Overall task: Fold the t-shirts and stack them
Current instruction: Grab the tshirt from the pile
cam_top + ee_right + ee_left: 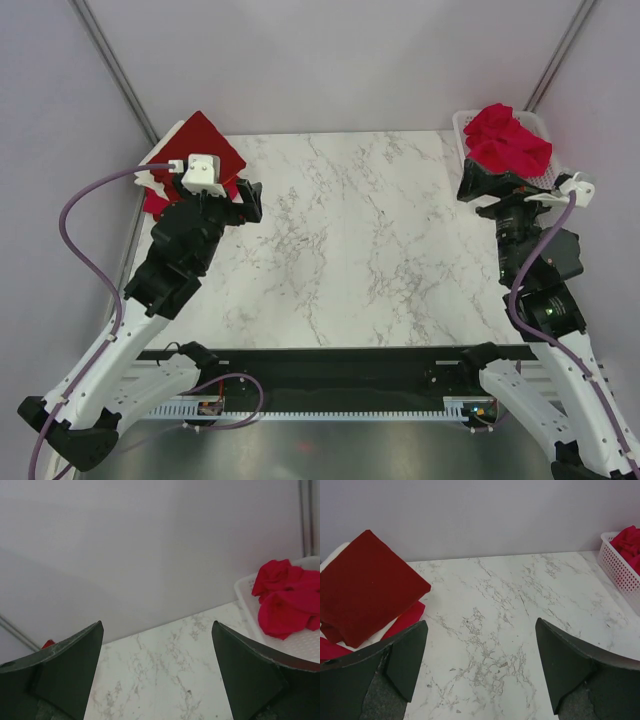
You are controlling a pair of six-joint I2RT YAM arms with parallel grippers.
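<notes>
Crimson t-shirt (285,605) lies crumpled in the basket (242,595), beyond wide-spread right hand (157,680).

Folded t-shirts (207,142) stacked far left — crimson t-shirt (508,140) crumpled in basket (461,125) far right.

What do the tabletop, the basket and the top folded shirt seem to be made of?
Tabletop: white, grey-veined marble look, smooth; stone or laminate, unclear. Basket: white plastic, judging by its moulded lattice wall. Top folded shirt: dark red matte fabric, soft edges, no sheen.
</notes>
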